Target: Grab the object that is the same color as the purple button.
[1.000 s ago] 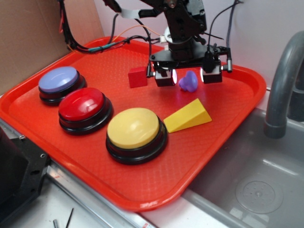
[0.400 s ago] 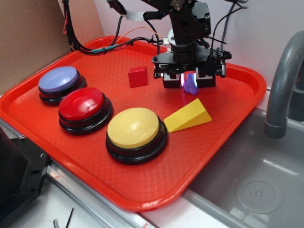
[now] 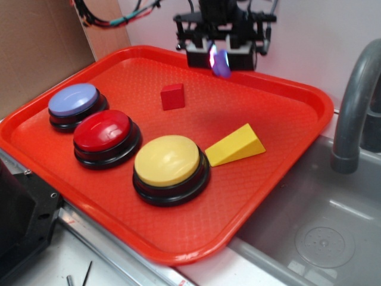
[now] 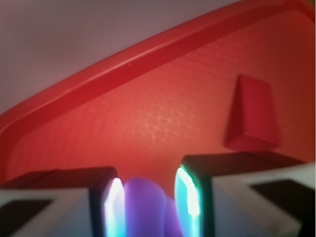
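exterior view is showing the gripper point(image 3: 219, 58) hanging above the far rim of the red tray point(image 3: 280, 173), its jaws clamping the purple object point(image 3: 221, 64), which is riding clear of the tray floor. wrist view is confirming it: the purple object point(image 4: 143, 207) is sitting directly between the glowing pads point(image 4: 114, 207), long axis seemingly running down along them. the purple button point(image 3: 74, 99) is lying well apart, at the tray's near-left corner.
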Robot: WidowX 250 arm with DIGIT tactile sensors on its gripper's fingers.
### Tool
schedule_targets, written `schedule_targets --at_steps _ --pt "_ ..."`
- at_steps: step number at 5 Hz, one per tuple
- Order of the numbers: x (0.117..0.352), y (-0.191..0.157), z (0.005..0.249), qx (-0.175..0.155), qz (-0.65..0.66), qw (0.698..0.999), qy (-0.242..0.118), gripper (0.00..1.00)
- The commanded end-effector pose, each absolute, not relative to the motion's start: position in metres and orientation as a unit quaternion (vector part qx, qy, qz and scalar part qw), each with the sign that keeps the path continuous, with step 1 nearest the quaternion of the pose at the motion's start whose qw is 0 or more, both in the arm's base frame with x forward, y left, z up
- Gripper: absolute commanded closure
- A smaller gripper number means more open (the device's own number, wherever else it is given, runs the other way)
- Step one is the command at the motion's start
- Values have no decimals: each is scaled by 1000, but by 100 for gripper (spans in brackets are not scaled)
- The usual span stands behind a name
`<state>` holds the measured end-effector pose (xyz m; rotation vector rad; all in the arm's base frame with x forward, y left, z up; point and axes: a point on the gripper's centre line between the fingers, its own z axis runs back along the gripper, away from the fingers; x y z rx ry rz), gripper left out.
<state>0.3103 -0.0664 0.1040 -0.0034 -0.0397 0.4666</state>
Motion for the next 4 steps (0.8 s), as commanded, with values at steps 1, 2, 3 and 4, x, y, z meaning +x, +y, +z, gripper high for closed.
schedule_targets --at_steps 1,2,3,4 --pt "302 -33 208 -34 201 977 -69 100" --pt "283 -13 233 -64 208 971 -95 100" --pt "265 3 246 -83 220 965 -118 100" --pt "263 3 244 -80 242 962 -98 100"
